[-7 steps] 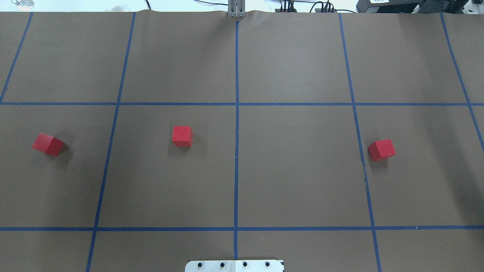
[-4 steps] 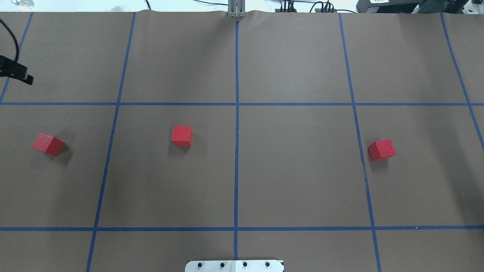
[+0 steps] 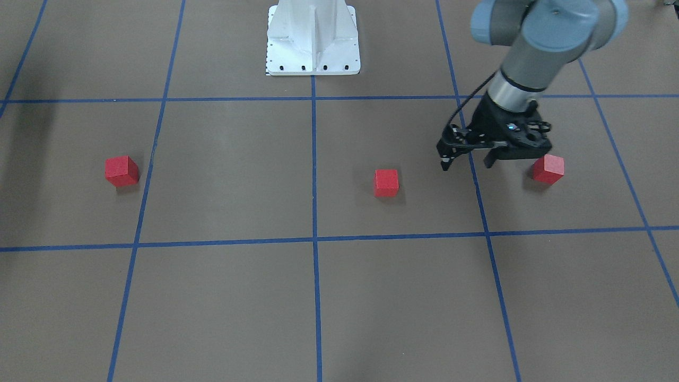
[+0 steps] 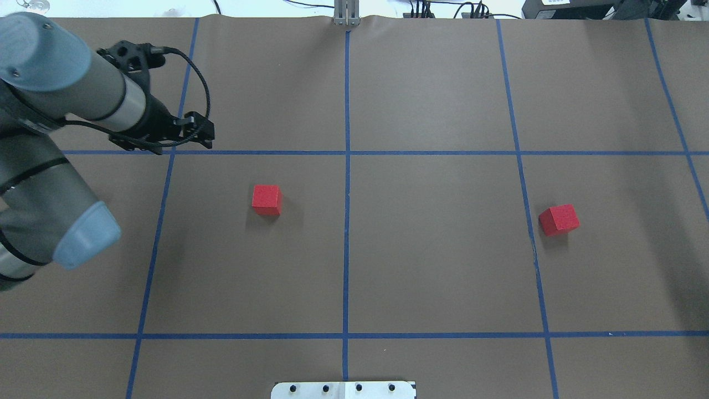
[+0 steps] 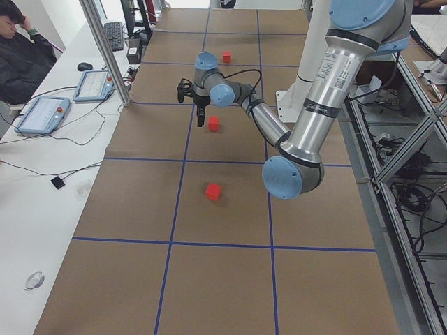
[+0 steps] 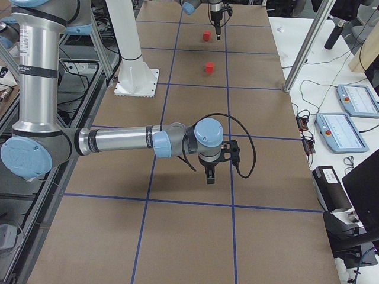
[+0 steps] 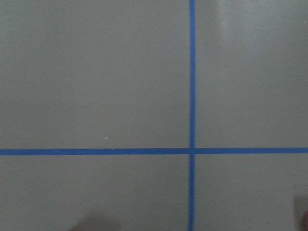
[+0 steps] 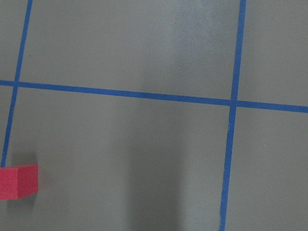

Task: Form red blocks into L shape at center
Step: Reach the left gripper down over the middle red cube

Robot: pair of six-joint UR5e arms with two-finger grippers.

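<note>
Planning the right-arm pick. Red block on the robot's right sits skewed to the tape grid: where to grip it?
Grip that red block on two opposite side faces, coming straight down, with the right hand yawed to match its skew. It lies flat, edges angled to the blue tape line beside it.

Silver arm tubes (image 3: 522, 71), pale blue joint caps (image 4: 86, 238), black left end effector (image 3: 467, 162), looped black cable (image 4: 207, 91), white bolted base (image 3: 313, 37).

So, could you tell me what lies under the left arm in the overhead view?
In that view the left arm covers a red block on the brown board beneath it. The front-facing view shows this third red block resting there, beside the open left gripper.
</note>
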